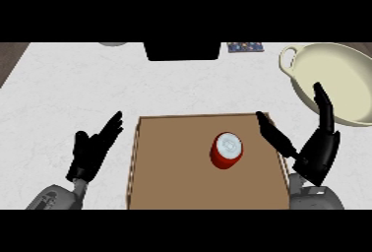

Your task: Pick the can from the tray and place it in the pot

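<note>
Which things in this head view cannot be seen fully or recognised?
Head view:
Pot: right side cut off by the view's edge; the right hand covers part of its rim.
Black object: cut off at the top, unidentifiable.
Small colourful item: too small to identify.
Tray: near edge cut off below.

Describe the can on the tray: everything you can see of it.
The can is short and round, with a red side and a pale, whitish top bearing a faint mark. It stands upright on the brown tray, right of the tray's middle. Only the tray touches it. The open right hand is to its right, apart from it.
</note>
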### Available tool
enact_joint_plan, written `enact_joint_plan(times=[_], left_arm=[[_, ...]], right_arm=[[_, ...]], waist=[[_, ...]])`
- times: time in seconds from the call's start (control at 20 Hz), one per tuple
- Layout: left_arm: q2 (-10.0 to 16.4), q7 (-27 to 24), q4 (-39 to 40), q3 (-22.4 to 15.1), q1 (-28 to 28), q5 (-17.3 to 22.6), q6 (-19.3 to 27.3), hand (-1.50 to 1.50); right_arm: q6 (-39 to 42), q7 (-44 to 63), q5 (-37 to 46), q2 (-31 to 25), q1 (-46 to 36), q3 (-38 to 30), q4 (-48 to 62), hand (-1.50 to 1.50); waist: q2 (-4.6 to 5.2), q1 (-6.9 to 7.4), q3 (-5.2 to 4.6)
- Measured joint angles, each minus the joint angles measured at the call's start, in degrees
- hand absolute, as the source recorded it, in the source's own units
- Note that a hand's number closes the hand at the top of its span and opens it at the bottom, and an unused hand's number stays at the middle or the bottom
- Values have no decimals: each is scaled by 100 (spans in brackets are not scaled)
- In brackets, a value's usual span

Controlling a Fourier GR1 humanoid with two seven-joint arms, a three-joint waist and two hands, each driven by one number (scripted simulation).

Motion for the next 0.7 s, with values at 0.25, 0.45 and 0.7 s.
enact_joint_plan(times=[0.25, 0.45, 0.7], left_arm=[[27, -34, -23, 16, 58, 42, -127, 0], [12, -117, -6, 1, 115, 36, -217, 0], [-50, -46, -33, 6, 64, 22, -245, 0]], right_arm=[[108, 1290, 1182, 533, 377, 525, -235, -150], [504, 2641, 1831, 675, 370, 816, -571, -150], [1210, 4417, 2459, 737, -24, 1012, -1048, -150]], waist=[[19, 27, 1], [35, 76, 11], [58, 140, 32]])
